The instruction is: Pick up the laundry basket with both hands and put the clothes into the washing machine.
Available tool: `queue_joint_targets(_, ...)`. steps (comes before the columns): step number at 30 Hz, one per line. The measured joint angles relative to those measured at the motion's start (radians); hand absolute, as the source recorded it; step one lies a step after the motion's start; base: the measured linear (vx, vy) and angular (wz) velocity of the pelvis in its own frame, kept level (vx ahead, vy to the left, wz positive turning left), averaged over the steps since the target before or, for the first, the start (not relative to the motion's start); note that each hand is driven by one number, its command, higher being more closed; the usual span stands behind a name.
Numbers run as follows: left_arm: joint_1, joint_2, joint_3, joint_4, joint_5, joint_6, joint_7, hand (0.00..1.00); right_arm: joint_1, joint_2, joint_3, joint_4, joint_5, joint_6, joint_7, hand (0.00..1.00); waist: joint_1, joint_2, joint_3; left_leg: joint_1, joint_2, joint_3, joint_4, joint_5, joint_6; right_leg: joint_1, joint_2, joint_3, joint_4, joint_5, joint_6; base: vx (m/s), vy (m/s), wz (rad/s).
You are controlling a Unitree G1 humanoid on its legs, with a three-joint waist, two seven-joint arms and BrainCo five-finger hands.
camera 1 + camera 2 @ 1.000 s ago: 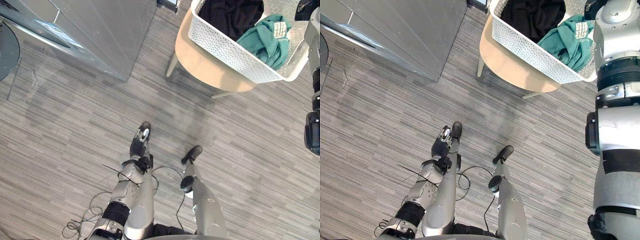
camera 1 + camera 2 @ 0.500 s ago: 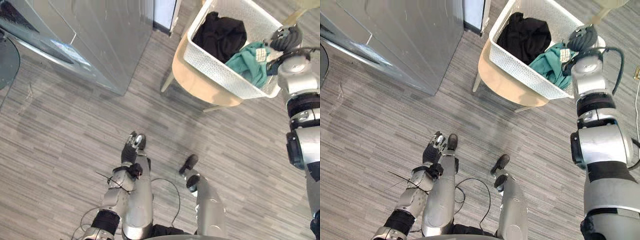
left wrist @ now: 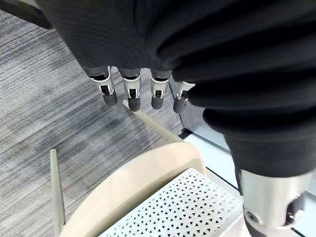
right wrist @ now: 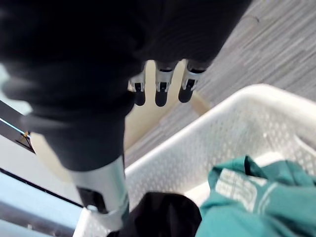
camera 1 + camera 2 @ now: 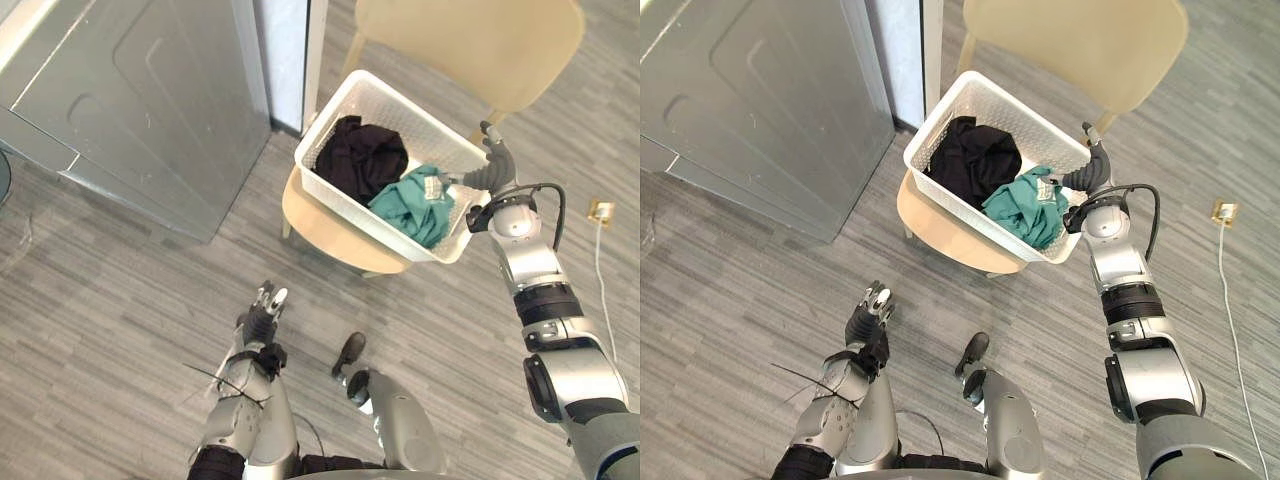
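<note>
Left hand (image 5: 263, 303) hangs low over the grey floor (image 5: 100, 300), fingers straight. Washing machine (image 5: 140, 100) stands near the chair (image 5: 320, 225) bearing the laundry basket (image 5: 366, 218), which holds a black garment (image 5: 355, 155) and a teal garment (image 5: 410, 205) with an unreadable white label (image 5: 432, 187). Right hand (image 5: 492, 165), fingers relaxed, is by its right rim.

A white basket (image 5: 1032, 122) sits on a beige chair (image 5: 1080, 45) beside a grey machine (image 5: 760, 90). It holds a black garment (image 5: 970, 155) and a teal garment (image 5: 1025, 208). The right hand (image 5: 1092, 168) is at its right corner. The left hand (image 5: 870, 318) hangs low.
</note>
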Motion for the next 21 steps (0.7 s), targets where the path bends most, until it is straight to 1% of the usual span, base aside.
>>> queue_joint_targets(1,0.000,0.001,0.002,0.000,0.001,0.000,0.000,0.00,-0.007,0.003,0.020,0.008,0.000,0.001,0.004,0.00,0.004,-0.001,0.000,0.010,-0.021,-0.004,-0.087,0.022,-0.025,-0.002,-0.006,0.001,0.001,0.000,0.001,0.19,0.110,-0.09)
queue_joint_targets(2,0.009,0.000,0.007,-0.002,0.008,-0.001,-0.002,0.00,-0.026,0.008,0.060,0.024,0.000,-0.001,0.015,0.00,0.017,0.004,-0.001,0.041,-0.047,-0.015,-0.224,0.103,-0.065,-0.011,-0.005,0.011,0.011,0.001,0.006,0.19,0.178,-0.53)
queue_joint_targets(3,0.024,0.000,0.006,-0.004,0.017,-0.002,-0.002,0.00,-0.045,0.013,0.085,0.038,0.001,-0.002,0.019,0.00,0.035,0.011,-0.005,0.056,-0.043,-0.025,-0.256,0.211,-0.053,-0.017,0.010,0.028,0.019,-0.006,0.029,0.21,0.243,-0.56)
queue_joint_targets(4,0.009,0.018,0.006,0.005,0.022,-0.002,-0.005,0.00,-0.065,0.019,0.085,0.043,0.001,-0.008,0.019,0.00,0.036,-0.014,-0.002,0.025,-0.063,-0.029,-0.230,0.221,-0.059,-0.029,-0.008,0.033,0.011,-0.004,0.048,0.17,0.208,-0.30)
queue_joint_targets(5,0.002,0.027,0.005,0.007,0.024,-0.002,-0.009,0.00,-0.084,0.017,0.078,0.055,0.001,-0.009,0.018,0.00,0.030,-0.015,-0.001,0.012,-0.074,-0.031,-0.228,0.214,-0.052,-0.034,-0.016,0.025,0.009,-0.003,0.049,0.14,0.192,0.17)
queue_joint_targets(6,-0.003,0.042,0.003,0.014,0.027,-0.003,-0.020,0.00,-0.159,0.009,0.073,0.116,0.000,-0.009,0.018,0.00,0.034,-0.017,0.000,-0.009,-0.097,-0.019,-0.220,0.207,-0.039,-0.049,-0.039,0.020,-0.001,0.011,0.071,0.13,0.161,0.20)
queue_joint_targets(7,0.001,0.045,0.003,0.016,0.028,-0.004,-0.020,0.00,-0.196,0.009,0.075,0.148,0.000,-0.010,0.018,0.00,0.036,-0.017,0.000,-0.011,-0.106,-0.017,-0.219,0.205,-0.036,-0.047,-0.044,0.021,-0.014,0.013,0.074,0.11,0.146,0.05)
queue_joint_targets(9,0.008,0.047,0.002,0.019,0.037,-0.005,-0.020,0.00,-0.316,0.003,0.088,0.252,0.000,-0.025,0.017,0.00,0.058,-0.017,0.000,-0.016,-0.118,0.008,-0.208,0.194,-0.021,-0.044,-0.053,0.028,-0.055,0.035,0.102,0.06,0.085,-0.17)
queue_joint_targets(11,0.002,0.047,-0.004,0.019,0.037,-0.014,-0.021,0.00,-0.377,-0.028,0.110,0.306,0.001,-0.041,0.015,0.00,0.060,-0.015,0.000,-0.047,-0.120,0.003,-0.186,0.188,-0.014,-0.049,-0.053,0.026,-0.075,0.048,0.105,0.01,0.059,-0.06)
queue_joint_targets(13,-0.007,0.042,-0.012,0.034,0.037,-0.022,-0.021,0.00,-0.424,-0.079,0.123,0.380,0.002,-0.040,0.014,0.00,0.065,-0.014,0.001,-0.087,-0.116,-0.003,-0.182,0.187,-0.014,-0.073,-0.044,0.015,-0.096,0.065,0.104,-0.05,0.046,0.01)
queue_joint_targets(14,-0.008,0.041,-0.014,0.038,0.037,-0.021,-0.021,0.00,-0.433,-0.088,0.123,0.403,0.003,-0.039,0.014,0.00,0.070,-0.014,0.001,-0.096,-0.114,-0.005,-0.182,0.187,-0.014,-0.082,-0.042,0.015,-0.099,0.068,0.105,-0.05,0.020,-0.06)
queue_joint_targets(15,-0.017,0.037,-0.016,0.054,0.037,-0.022,-0.019,0.00,-0.439,-0.109,0.123,0.450,0.005,-0.038,0.013,0.00,0.083,-0.012,0.002,-0.108,-0.114,-0.007,-0.189,0.187,-0.014,-0.093,-0.039,0.015,-0.108,0.075,0.102,-0.02,0.004,-0.07)
queue_joint_targets(16,-0.023,0.036,-0.016,0.061,0.037,-0.022,-0.018,0.00,-0.441,-0.116,0.123,0.476,0.008,-0.038,0.013,0.00,0.087,-0.009,0.004,-0.111,-0.114,-0.009,-0.192,0.189,-0.015,-0.093,-0.037,0.012,-0.115,0.079,0.102,0.00,0.000,0.00)
queue_joint_targets(17,-0.026,0.035,-0.016,0.063,0.036,-0.022,-0.016,0.00,-0.443,-0.119,0.124,0.520,0.008,-0.034,0.012,0.00,0.088,-0.004,0.007,-0.115,-0.117,-0.015,-0.203,0.196,-0.017,-0.094,-0.035,0.006,-0.127,0.084,0.102,-0.02,-0.005,0.09)
queue_joint_targets(19,-0.033,0.032,-0.016,0.064,0.035,-0.022,-0.015,0.00,-0.461,-0.126,0.143,0.549,-0.003,-0.042,-0.006,0.00,0.087,0.000,0.008,-0.117,-0.124,-0.023,-0.231,0.212,-0.020,-0.096,-0.033,-0.004,-0.145,0.092,0.102,0.00,-0.008,0.12)
queue_joint_targets(21,-0.055,0.017,-0.017,0.063,0.035,-0.025,-0.014,0.00,-0.501,-0.151,0.169,0.597,-0.008,-0.040,-0.008,0.00,0.089,0.005,0.009,-0.123,-0.129,-0.034,-0.259,0.230,-0.021,-0.097,-0.022,-0.019,-0.166,0.099,0.102,0.02,-0.023,0.15)
